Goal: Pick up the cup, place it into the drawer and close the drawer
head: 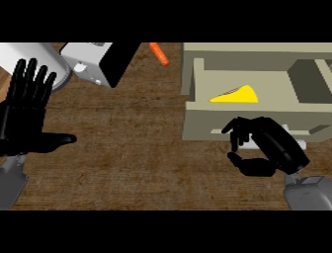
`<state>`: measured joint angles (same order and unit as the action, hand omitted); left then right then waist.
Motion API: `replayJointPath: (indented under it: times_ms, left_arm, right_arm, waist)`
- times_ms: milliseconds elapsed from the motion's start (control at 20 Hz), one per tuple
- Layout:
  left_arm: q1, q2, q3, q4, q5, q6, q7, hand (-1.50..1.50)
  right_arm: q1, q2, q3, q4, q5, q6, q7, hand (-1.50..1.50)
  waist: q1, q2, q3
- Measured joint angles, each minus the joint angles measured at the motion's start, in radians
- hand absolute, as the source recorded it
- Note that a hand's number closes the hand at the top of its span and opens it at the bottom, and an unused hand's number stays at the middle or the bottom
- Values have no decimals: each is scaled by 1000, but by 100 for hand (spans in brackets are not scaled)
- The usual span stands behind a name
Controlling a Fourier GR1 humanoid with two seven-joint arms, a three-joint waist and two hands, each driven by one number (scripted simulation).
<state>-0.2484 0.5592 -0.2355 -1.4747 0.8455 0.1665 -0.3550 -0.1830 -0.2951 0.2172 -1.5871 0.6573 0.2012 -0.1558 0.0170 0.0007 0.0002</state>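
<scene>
Drawer handle, white, partly hidden by right hand (267, 148)

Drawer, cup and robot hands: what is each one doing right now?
Drawer: open, a yellow wedge lying inside.
Cup: not in the right robot hand.
Right robot hand: curled at the drawer's white handle.
Left robot hand: open, fingers up, resting at the left.

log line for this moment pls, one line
right hand: curled at drawer front, no cup in it | drawer: open, yellow wedge inside | left hand: open, resting at left
</scene>
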Motion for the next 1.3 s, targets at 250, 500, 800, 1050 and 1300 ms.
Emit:
replayJointPath:
  times_ms: [250,500,800,1050,1300]
  left_arm:
    - [63,18,65,19,7,-96,-18,-150]
    - [123,6,111,19,-1,-168,-30,-150]
    - [152,-5,160,32,-16,-235,-23,-150]
    - [163,-20,177,40,-32,-274,-29,-150]
    - [142,-29,187,56,-37,-295,-21,-150]
  right_arm:
    - [-89,28,12,225,93,-63,-53,-150]
    - [-214,70,-13,474,146,-115,-105,-150]
    - [-389,100,-90,777,154,-179,-219,-150]
    - [-527,80,-164,1017,137,-200,-330,-150]
    - [-650,41,-210,1179,130,-176,-412,-150]
  waist:
    - [-1,2,0]
    - [-1,2,0]
    - [4,-1,-2]
    - [13,2,-3]
    - [23,-3,-6]
